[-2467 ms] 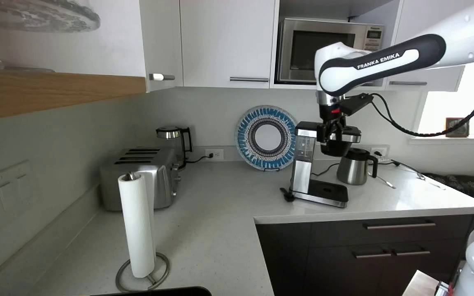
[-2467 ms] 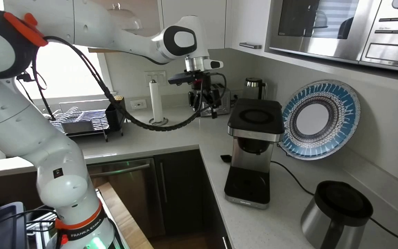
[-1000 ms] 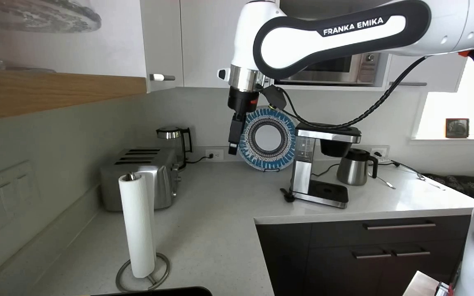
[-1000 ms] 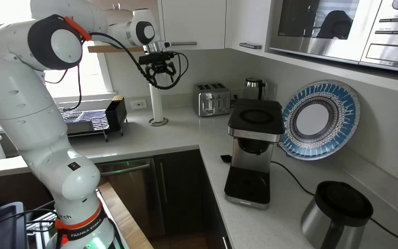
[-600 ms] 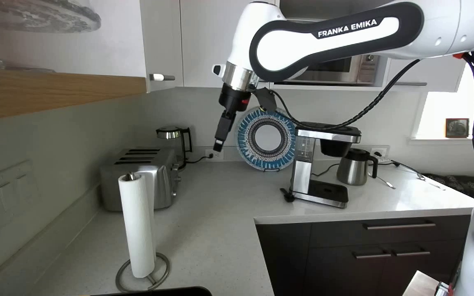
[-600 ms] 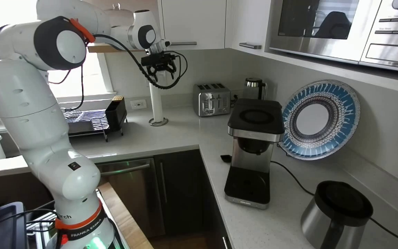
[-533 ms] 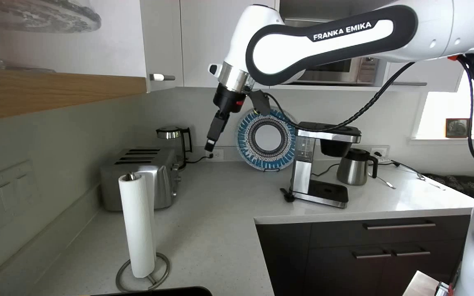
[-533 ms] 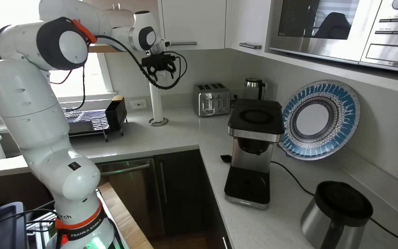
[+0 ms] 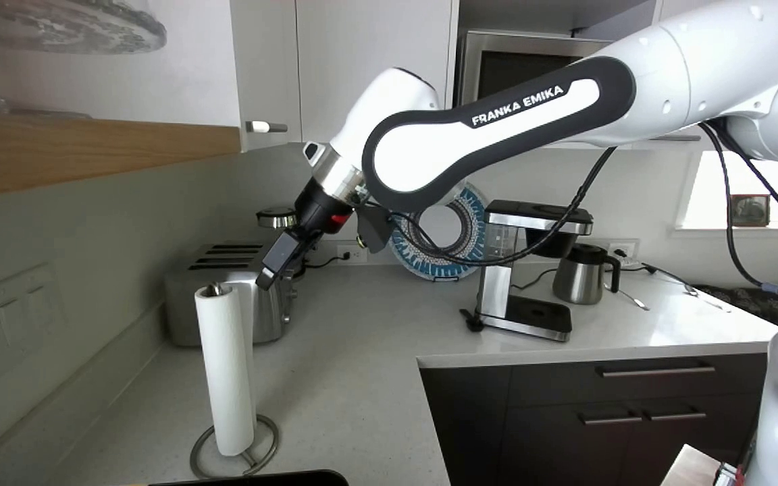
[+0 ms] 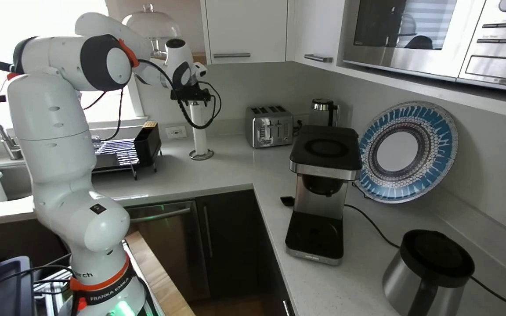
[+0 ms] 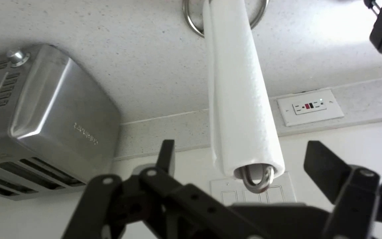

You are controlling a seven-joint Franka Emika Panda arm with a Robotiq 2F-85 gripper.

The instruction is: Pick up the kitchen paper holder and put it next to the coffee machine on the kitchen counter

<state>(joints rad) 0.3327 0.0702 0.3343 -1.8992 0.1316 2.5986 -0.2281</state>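
Observation:
The kitchen paper holder (image 9: 225,371), a white roll on a round metal base, stands upright on the light grey kitchen counter (image 9: 355,378). It also shows in an exterior view (image 10: 199,136) and the wrist view (image 11: 237,83). My gripper (image 9: 266,278) is tilted, near the roll's top. In the wrist view my gripper (image 11: 240,151) is open, with the roll's top end and metal loop between the spread fingers, neither touching it. In an exterior view the fingers are partly hidden. The coffee machine (image 9: 497,290) stands on the counter's other arm; it also shows in an exterior view (image 10: 325,151).
A steel toaster (image 9: 264,310) stands beside the holder, also in the wrist view (image 11: 68,103). A dish rack (image 10: 119,153) is on its other side. A wooden shelf (image 9: 92,152) overhangs. A round plate (image 10: 442,153) and a steel pot (image 10: 398,281) are near the coffee machine.
My gripper has moved from in front of the coffee machine across to the paper holder's top, tilting toward it. The holder and the coffee machine have not moved.

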